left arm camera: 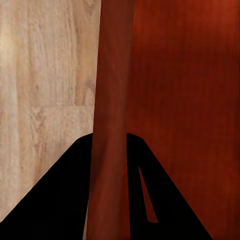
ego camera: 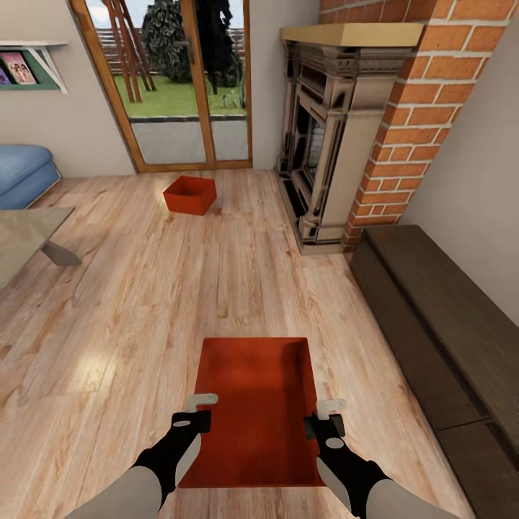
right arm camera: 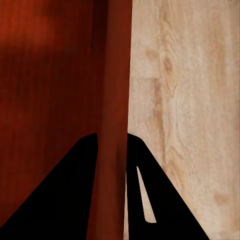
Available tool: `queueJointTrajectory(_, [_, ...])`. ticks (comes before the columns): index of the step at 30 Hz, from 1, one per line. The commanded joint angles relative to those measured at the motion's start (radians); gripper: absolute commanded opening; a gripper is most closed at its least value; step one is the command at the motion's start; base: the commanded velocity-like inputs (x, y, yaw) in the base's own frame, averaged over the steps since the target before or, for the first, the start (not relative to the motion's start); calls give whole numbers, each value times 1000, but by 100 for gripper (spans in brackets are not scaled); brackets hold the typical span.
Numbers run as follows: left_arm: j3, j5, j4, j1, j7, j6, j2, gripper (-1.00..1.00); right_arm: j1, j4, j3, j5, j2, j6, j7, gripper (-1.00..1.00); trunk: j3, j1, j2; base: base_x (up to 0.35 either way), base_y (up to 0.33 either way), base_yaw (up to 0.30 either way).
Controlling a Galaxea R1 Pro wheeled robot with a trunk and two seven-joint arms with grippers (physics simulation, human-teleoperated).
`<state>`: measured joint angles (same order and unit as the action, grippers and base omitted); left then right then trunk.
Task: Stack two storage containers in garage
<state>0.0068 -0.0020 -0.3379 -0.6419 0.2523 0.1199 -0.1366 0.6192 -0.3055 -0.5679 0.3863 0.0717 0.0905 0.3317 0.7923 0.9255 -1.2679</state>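
While my left gripper (ego camera: 196,411) and right gripper (ego camera: 326,418) each clamp a side wall of the near bin (ego camera: 252,404) at 6 o'clock, the second bin (ego camera: 190,194) sits at 11 o'clock on the wood floor (ego camera: 130,310).

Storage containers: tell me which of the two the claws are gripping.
The near storage container, straight in front of the robot: left claw and right claw each straddle a side wall. The far storage container sits untouched by the glass doors.

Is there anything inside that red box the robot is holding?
The near red box looks empty: bare ribbed bottom, nothing lying in it. The left pincer and right pincer straddle its side walls. The wood floor beneath it is hidden.
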Motion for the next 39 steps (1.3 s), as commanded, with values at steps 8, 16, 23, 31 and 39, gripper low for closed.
queueJointTrajectory(8, [-2,4,11,1,8,8,8,-100,2,-3,20,-12,-9,9,7,-100,-25,-31,56,0,0,0])
queueJointTrajectory(16, [-2,4,10,1,8,7,8,-100,2,-3,20,-12,-9,10,7,-100,-50,-61,112,0,0,0])
queueJointTrajectory(23, [-2,3,10,1,8,7,8,-100,2,-3,20,-12,-9,18,7,-100,-72,-88,161,0,0,0])
queueJointTrajectory(31, [-2,3,9,1,8,7,8,-100,1,-3,19,-15,-9,18,7,-100,-97,-119,217,0,0,0])
queueJointTrajectory(39, [-2,3,7,1,8,7,8,-100,1,-3,19,-15,-8,20,7,-100,-122,-150,273,0,0,0])
